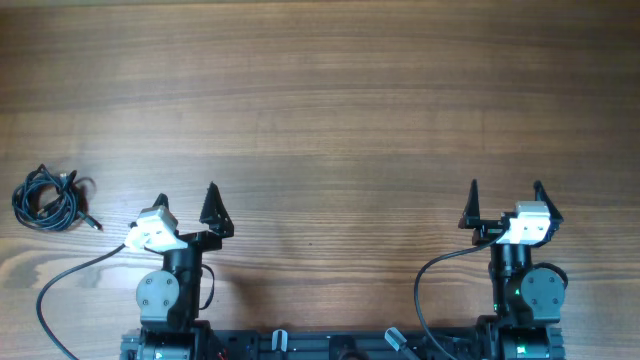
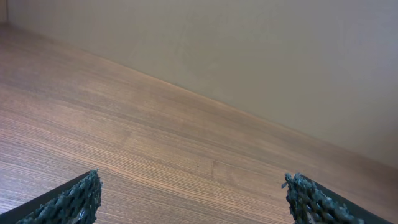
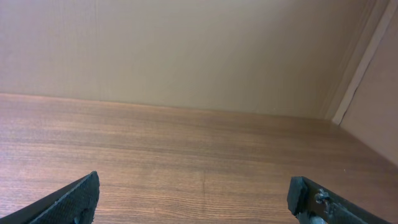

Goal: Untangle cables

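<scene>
While cables (image 1: 47, 198) lie coiled, detail too small

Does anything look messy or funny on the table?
Only the cables look messy: a tangled black bundle near the left edge of the table, off to the side of the open, empty left gripper. Nothing looks spilled or broken.

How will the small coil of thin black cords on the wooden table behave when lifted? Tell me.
The coil of thin black cords will probably flop and sag, since its loops lie loose and uneven. It looks light, being only thin strands. One end trails free, so it may dangle or snag.
</scene>
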Available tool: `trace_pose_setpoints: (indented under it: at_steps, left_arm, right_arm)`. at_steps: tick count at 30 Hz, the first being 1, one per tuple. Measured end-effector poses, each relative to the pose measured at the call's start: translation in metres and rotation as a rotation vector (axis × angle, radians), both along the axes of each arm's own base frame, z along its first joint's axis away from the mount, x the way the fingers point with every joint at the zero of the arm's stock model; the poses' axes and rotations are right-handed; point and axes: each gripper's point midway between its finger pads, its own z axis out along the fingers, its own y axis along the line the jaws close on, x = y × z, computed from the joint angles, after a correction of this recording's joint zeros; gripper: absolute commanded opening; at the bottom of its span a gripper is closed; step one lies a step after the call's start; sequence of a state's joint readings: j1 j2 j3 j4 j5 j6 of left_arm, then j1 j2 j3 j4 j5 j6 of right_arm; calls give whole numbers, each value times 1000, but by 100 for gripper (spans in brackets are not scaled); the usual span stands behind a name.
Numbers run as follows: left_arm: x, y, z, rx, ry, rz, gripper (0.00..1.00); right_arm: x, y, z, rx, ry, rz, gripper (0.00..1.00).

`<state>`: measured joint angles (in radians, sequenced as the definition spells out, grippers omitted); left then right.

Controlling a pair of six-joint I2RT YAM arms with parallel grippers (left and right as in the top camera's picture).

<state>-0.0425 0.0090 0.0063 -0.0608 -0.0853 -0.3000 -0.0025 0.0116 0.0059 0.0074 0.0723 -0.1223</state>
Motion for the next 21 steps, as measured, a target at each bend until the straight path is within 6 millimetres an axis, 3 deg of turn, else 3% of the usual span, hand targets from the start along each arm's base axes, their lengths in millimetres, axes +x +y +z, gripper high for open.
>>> trace_pose_setpoints:
  at_steps: [21]
  left_arm:
    - [0,-3,0,0,0,-13,100]
  right_arm:
    - [0,0,0,0,0,0,100]
